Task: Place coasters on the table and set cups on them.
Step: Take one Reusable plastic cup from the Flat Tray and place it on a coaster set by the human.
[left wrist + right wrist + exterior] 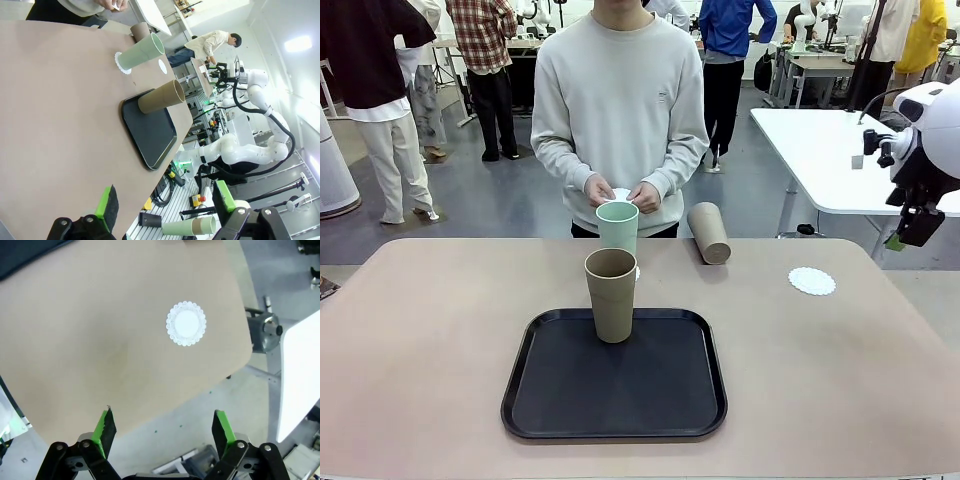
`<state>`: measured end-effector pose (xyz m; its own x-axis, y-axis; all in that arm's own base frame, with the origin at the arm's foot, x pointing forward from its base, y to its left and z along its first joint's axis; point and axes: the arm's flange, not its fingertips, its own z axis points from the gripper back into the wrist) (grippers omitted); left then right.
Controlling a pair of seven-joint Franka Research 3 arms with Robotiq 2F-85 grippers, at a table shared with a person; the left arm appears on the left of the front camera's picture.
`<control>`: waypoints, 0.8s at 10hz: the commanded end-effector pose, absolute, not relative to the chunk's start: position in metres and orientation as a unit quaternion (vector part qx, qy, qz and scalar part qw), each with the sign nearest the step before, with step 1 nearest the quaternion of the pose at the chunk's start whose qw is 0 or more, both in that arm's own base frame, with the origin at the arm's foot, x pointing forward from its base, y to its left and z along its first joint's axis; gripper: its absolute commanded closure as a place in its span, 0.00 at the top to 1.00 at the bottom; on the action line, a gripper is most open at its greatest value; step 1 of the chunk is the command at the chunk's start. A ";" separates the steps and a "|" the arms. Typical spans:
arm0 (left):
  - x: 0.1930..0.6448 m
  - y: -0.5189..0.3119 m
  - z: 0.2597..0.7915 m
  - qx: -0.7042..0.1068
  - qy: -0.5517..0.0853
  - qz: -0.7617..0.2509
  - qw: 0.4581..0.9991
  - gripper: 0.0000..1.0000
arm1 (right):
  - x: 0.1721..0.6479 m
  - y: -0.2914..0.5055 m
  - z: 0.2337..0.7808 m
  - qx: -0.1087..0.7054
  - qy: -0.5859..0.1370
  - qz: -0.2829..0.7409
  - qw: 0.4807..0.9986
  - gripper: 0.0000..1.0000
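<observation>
Nearest, at the bottom of the left wrist view: left end effector (164, 192), green pads spread wide, released, nothing between them, above the bench (50, 125). At the bottom of the right wrist view: right end effector (162, 414), likewise released and empty, hanging above the bench's corner; bare coaster (186, 323) flat on the bench just above centre of that frame. In the front view, right end effector (910, 238) raised at the right edge, bare coaster (812, 281) below and to its left.

Lower centre of the front view: black tray (615, 415) on the bench (420, 330), upright tan cup (611, 295) standing at its far edge. Directly behind, off the tray: mint cup (617, 228), upright on a second coaster (637, 271), only a sliver of lace visible beside the base. Farther, right of centre: tipped tan cup (708, 232), lying on its side near the bench's far edge.

Farthest, upper centre: hand at picture left (599, 189) and hand at picture right (644, 195) of a person in a pale sweatshirt, pinching a third coaster (620, 193) just above the mint cup's rim.
</observation>
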<state>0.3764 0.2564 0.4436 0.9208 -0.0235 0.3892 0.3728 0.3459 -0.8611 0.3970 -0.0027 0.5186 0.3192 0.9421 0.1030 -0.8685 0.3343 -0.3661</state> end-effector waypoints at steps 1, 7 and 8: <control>0.375 0.258 0.446 -0.559 -0.156 -0.125 0.805 1.00 | 0.397 -0.002 0.521 -0.123 -0.153 0.565 0.802 1.00; 0.375 0.258 0.446 -0.559 -0.156 -0.125 0.805 1.00 | 0.438 0.076 0.532 0.047 -0.166 0.143 0.974 1.00; 0.375 0.258 0.446 -0.559 -0.156 -0.125 0.805 1.00 | 0.441 0.077 0.536 0.048 -0.154 0.129 0.978 1.00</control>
<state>0.3765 0.2564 0.4436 0.9209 -0.0237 0.3892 0.3728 0.3458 -0.8611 0.4355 0.0769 0.5340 0.9006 0.2756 0.3360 -0.3100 0.9493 0.0523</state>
